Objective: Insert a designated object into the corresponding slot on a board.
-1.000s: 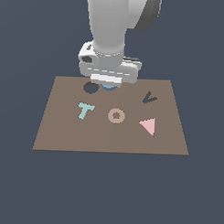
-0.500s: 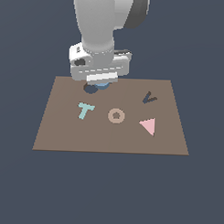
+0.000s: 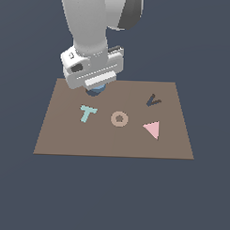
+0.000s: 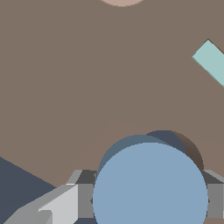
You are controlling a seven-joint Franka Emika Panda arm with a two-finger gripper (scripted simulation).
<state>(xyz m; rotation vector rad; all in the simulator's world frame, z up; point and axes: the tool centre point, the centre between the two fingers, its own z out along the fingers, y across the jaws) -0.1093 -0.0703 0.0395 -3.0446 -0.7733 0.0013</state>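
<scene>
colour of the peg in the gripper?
Blue. The disc peg shows best in the wrist view, held in the gripper.

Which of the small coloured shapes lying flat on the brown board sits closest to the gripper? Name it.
The teal T-shaped piece, just in front of the gripper that holds the blue disc. The tan ring and pink triangle lie farther toward the exterior view's right.

The arm carried the blue disc leftward over the slot.
</scene>
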